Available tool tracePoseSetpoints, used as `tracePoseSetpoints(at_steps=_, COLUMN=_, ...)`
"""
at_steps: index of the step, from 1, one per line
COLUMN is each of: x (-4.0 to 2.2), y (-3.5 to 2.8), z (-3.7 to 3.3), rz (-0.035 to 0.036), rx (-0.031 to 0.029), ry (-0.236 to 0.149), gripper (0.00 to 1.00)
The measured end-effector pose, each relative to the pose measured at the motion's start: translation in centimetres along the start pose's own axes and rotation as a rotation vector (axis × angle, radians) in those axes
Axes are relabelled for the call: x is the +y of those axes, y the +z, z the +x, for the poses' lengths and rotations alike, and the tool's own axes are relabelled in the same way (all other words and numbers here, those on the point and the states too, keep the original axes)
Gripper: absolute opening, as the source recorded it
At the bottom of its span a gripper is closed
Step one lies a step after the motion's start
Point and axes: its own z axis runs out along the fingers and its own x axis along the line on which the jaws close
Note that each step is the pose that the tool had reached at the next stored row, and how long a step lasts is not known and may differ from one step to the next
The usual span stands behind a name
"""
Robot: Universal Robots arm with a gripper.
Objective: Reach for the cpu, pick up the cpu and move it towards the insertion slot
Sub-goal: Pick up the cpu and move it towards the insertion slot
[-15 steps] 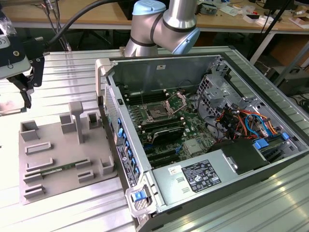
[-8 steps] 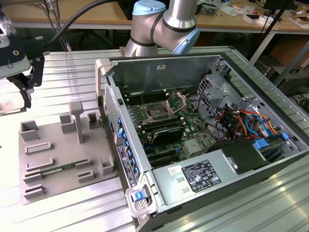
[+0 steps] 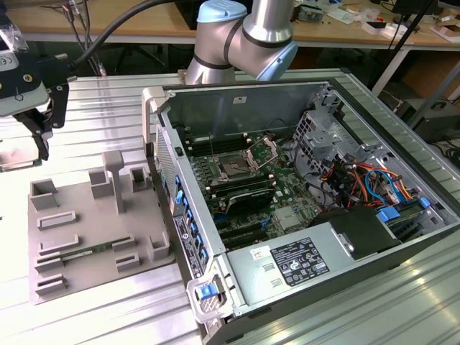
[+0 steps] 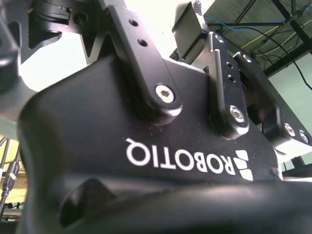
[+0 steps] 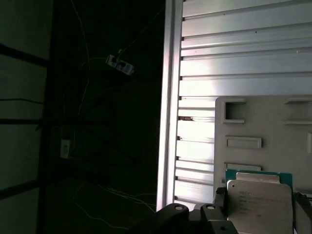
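I read the claw [image 3: 39, 144] as clenched on the cpu [image 5: 258, 199], a small thin square chip with a whitish-silver metal lid over a green board edge. In the first wrist view a dark finger [image 5: 221, 207] sits against each of two opposite edges, so it's an edge grip, not a grip on the faces.

Position: the claw hangs above the ribbed aluminium worktop [image 3: 108, 100] at the exterior view's far left, just off the corner of the flat grey fixture plate [image 3: 93, 230]. It is well apart from the insertion slot [image 3: 233, 169], the dark square socket framed in silver metal on the green motherboard, inside the open grey computer case [image 3: 302, 100]. The slot's retention bracket looks swung open.

Handling, my judgement:
- Light and stiff, so no sag between the fingers.
- The metal lid is smooth and the edges are thin, so little contact area. I expect it could twist or slip if jolted.
- Fragile on the underside, where the contacts are. The edges are the right place to hold, and squeeze should stay modest.
- It needs to stay level. A tilted chip won't seat in a square socket.

Count:
- cpu: one
- insertion slot: one
- fixture plate: one
- long thin green memory stick [image 3: 86, 253] lying on the plate: one
- silver finned square heatsink [image 3: 287, 219] on the board: one
- claw: one
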Motion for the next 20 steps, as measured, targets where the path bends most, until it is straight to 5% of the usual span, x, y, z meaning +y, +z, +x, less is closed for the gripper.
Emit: tracePoseSetpoints(at_steps=20, x=-0.27, y=0.01, z=-3.62, rz=0.0001, rx=-0.0001, ry=0.0, gripper=0.55)
